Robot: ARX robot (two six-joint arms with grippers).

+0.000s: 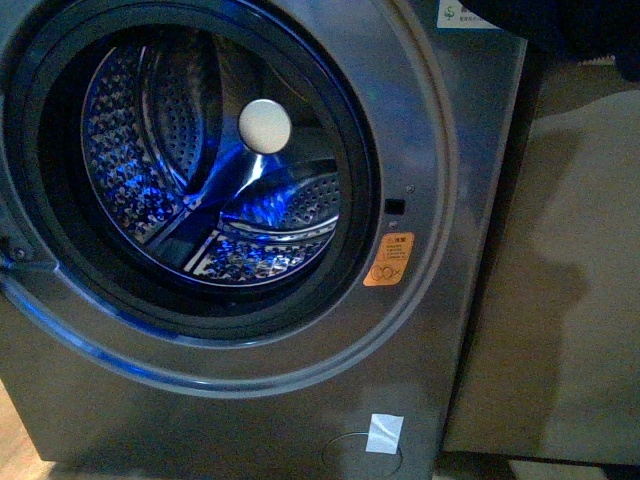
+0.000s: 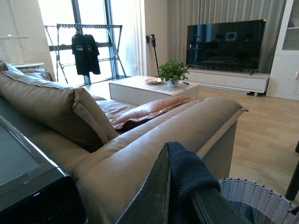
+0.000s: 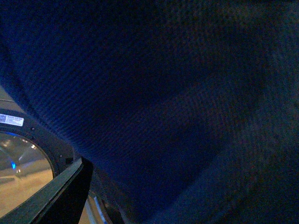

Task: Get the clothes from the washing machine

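The grey washing machine (image 1: 440, 330) fills the front view with its round opening uncovered. Its blue-lit perforated drum (image 1: 215, 170) shows only bare steel. Neither arm appears there. In the left wrist view my left gripper (image 2: 180, 179) is shut on a dark blue garment (image 2: 188, 169) of knitted cloth, held above a woven basket (image 2: 254, 196). In the right wrist view the same dark blue garment (image 3: 163, 93) covers nearly everything, and my right gripper (image 3: 149, 200) is open. One of its fingers (image 3: 51, 196) shows beside the machine's glass door (image 3: 23, 172).
A beige sofa (image 1: 560, 300) stands right of the machine. A dark shape (image 1: 560, 25) hangs at the front view's top corner. The left wrist view shows the beige sofa (image 2: 140, 140), a white coffee table (image 2: 140, 88), a TV (image 2: 224, 44) and wooden floor (image 2: 266, 130).
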